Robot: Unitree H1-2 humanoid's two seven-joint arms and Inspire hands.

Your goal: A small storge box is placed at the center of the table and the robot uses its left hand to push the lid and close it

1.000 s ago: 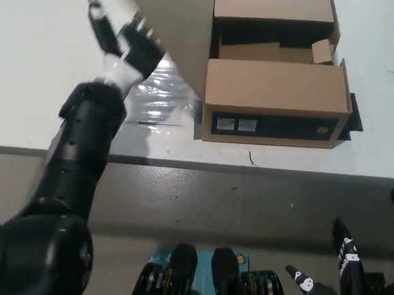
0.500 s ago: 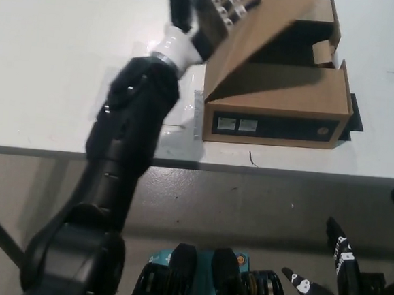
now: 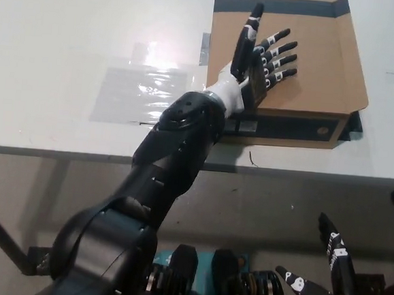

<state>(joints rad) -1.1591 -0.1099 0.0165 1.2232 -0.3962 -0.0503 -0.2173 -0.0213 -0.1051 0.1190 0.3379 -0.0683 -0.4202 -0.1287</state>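
Observation:
A brown cardboard storage box (image 3: 281,123) stands on the white table (image 3: 68,48), its lid (image 3: 319,68) lying flat down over the top. My left hand (image 3: 262,60) is over the lid's left part, thumb up, fingers spread and open, holding nothing. Its dark forearm crosses the box's front left corner. My right hand (image 3: 330,281) hangs low at the bottom right, off the table, fingers apart.
A shiny clear plastic sheet (image 3: 137,88) lies on the table left of the box. A dark strip shows along the lid's far edge (image 3: 283,5). The table's front edge (image 3: 60,154) runs across the middle of the picture.
The lid has swung from upright at the box's left down flat over the box, with my left hand following it rightward over the top. The right hand barely moved.

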